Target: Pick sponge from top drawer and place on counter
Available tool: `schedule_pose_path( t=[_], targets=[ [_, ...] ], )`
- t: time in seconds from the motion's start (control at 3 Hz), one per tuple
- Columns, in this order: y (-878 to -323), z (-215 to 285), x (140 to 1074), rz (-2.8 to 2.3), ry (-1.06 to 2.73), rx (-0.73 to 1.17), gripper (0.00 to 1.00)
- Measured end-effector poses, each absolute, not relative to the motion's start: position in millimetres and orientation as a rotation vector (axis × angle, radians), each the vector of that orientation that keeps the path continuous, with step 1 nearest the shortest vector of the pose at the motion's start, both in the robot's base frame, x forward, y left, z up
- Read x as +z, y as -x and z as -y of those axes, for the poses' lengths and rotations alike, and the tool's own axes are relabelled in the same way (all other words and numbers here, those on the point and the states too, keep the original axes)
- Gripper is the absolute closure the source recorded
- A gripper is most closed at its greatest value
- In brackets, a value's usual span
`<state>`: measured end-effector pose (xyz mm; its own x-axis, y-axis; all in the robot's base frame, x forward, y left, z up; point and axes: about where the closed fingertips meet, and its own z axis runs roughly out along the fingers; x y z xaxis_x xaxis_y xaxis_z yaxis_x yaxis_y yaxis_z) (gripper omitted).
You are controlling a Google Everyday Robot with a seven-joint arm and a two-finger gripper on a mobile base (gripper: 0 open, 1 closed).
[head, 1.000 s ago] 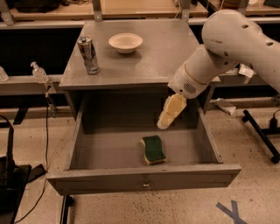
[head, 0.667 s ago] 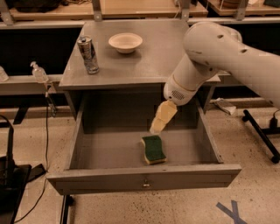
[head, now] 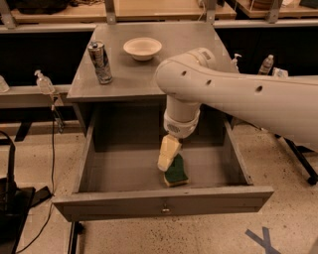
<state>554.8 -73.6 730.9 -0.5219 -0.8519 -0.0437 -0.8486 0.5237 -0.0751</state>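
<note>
Camera view: the white arm's cream hand (head: pixel 164 163) hangs inside the open, wide grey top drawer (head: pixel 164 203), its tip just beside the dark green, yellow-bodied sponge (head: pixel 177 171), which lies on the drawer floor. How far the hand is open cannot be told. The step in hand is judged to be the reach. The next move calls for closing on the sponge, then lifting it to the grey counter surface (head: pixel 144 74).

- Speckled pale floor (head: pixel 293 218) carries a blue tape cross (head: pixel 263 240) at lower right.
- Tan wooden bench (head: pixel 149 10) runs along the back.
- Black cables (head: pixel 10 168) trail at left, perhaps from a stand.
- End effector (head: pixel 165 163) hangs mid-frame, pointing down.
</note>
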Motion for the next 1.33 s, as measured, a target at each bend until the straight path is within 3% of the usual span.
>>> schedule_pose_path(
  t=[0.67,1.33],
  targets=[
    [-556.9,51.0,723.4,-2.658,1.271,0.102,0.00],
    [-560.6,54.8,716.2,-2.722,1.180,0.102,0.00]
  ],
)
